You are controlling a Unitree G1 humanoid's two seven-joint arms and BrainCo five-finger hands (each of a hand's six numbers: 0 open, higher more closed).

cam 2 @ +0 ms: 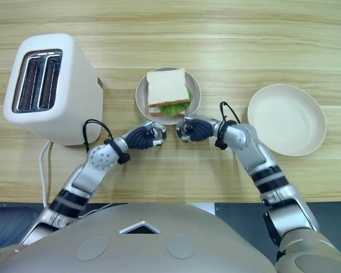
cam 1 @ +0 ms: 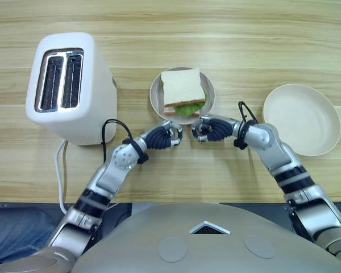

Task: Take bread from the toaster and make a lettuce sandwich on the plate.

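Sandwich (cam 1: 183, 90) sat on plate (cam 1: 155, 98), mid-bench; left hand (cam 1: 162, 136) and right hand (cam 1: 211, 128) were curled shut, empty, just off plate's near rim.

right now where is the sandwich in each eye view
Left eye view: sandwich just right of centre, upper half, on the small plate.
Right eye view: sandwich at centre, upper half.
Shared landmark: the white toaster to its left.

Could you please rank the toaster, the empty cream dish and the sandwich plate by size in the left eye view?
Toaster, though its height brings it nearer the camera
empty cream dish
sandwich plate
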